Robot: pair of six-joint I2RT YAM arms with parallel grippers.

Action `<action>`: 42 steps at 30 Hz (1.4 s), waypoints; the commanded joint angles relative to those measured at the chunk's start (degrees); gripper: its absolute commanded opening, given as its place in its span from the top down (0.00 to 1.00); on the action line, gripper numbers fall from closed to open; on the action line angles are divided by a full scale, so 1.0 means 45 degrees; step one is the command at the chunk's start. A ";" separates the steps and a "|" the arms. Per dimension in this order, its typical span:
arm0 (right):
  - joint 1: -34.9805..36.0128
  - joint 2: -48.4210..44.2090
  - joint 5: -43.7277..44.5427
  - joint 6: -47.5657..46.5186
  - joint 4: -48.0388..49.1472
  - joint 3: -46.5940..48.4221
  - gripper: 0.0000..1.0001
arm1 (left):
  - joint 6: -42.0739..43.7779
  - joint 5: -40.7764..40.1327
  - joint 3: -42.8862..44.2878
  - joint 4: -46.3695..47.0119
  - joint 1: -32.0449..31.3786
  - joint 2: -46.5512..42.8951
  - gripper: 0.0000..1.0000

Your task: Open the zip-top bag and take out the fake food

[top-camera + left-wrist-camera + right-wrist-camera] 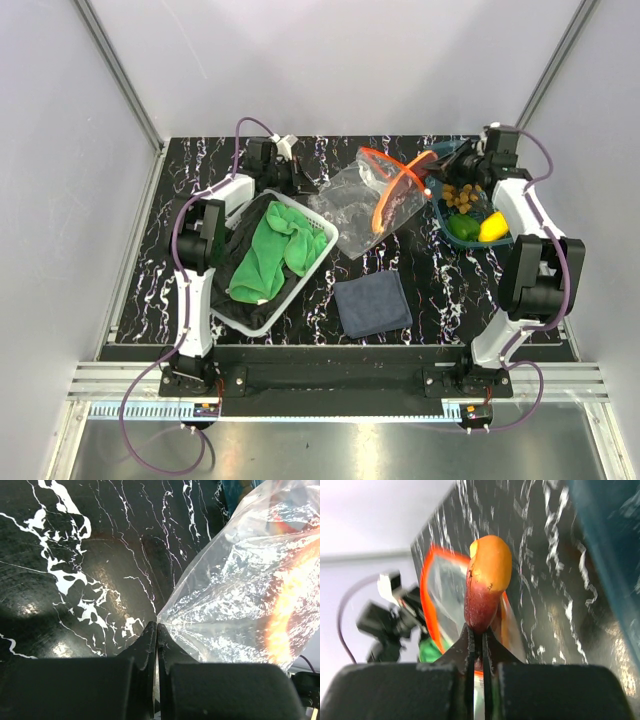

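From above: bag on the table, centre of the far half, its orange zip strip sloping down toward the right. Left gripper at the bag's left corner and right gripper by the strip's right end, both too small in this view to read the jaws.

Tray by the right edge near the far corner, holding brown balls, a green piece and a lemon. Basket along the left side with a green cloth inside. Blue cloth flat near the middle of the near edge.

Left wrist, close up: jaws pressed together on a pinch of the bag's clear corner, film fanning up and to the right, the toy food an orange blur through it.

Right wrist: jaws clamped on the lower end of a toy fruit — orange on top, dark red below — standing upright above the fingertips. Behind it, the bag's open mouth ringed in orange, with the left arm beyond. Touching the strip or just clear of it — cannot tell. Easy to pick out overhead.
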 commanded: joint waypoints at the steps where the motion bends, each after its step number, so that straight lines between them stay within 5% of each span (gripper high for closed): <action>1: -0.0462 -0.0009 0.2002 0.1468 -0.0049 0.1876 1.00 | 0.0424 -0.0496 0.0100 -0.0096 0.0070 -0.0837 1.00; 10: -0.1106 0.1046 0.3721 0.1102 -0.1627 0.5215 1.00 | 0.0814 -0.0651 0.0079 -0.0797 0.0070 -0.1071 0.97; 14: -0.1302 0.0950 0.4967 -0.1432 -0.3833 0.6742 1.00 | 0.1283 -0.1471 0.0315 -0.1423 0.0070 -0.1558 0.58; 18: -0.1439 0.0403 0.6279 -0.3195 -0.5338 0.7407 1.00 | 0.1207 -0.2253 0.0373 -0.1502 0.0050 -0.2223 0.45; 30: -0.1498 -0.0165 0.9405 -0.6556 -0.6982 0.7330 1.00 | 0.0504 -0.2509 0.0122 -0.1112 -0.0944 -0.4311 0.42; 42: -0.0581 0.2955 1.2235 -0.8783 -0.7216 0.8910 1.00 | -0.0063 -0.1864 -0.2534 -0.0252 -0.3367 -0.6929 0.42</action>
